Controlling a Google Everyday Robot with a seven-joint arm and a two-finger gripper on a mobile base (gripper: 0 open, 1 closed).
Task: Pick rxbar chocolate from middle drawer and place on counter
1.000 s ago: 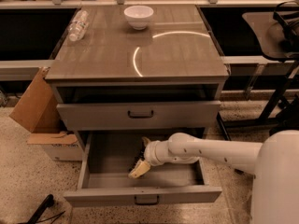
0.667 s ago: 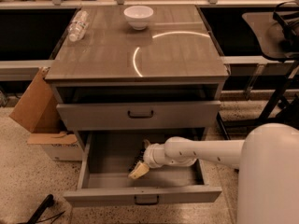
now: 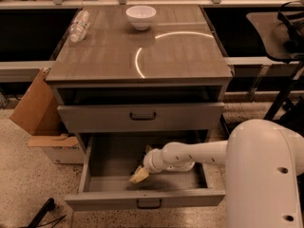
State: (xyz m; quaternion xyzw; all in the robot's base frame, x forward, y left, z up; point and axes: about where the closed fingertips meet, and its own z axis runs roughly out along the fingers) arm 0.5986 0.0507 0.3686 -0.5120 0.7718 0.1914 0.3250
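The middle drawer [image 3: 107, 167] is pulled open at the bottom of the cabinet, its dark handle at the front. My gripper [image 3: 139, 174] is inside it, low over the drawer floor near the middle front, at the end of my white arm [image 3: 199, 153], which reaches in from the right. I cannot make out the rxbar chocolate; my gripper and wrist cover that part of the drawer. The counter [image 3: 109, 56] above is glossy grey-brown with a bright curved reflection.
A white bowl [image 3: 141, 16] and a clear plastic bottle [image 3: 79, 25] lie at the back of the counter. The upper drawer [image 3: 142, 116] is closed. A cardboard box [image 3: 35, 108] stands left of the cabinet, and a dark chair [image 3: 280, 27] to the right.
My gripper has stayed at almost the same spot in the drawer. My arm's white body has come further into view at the lower right.
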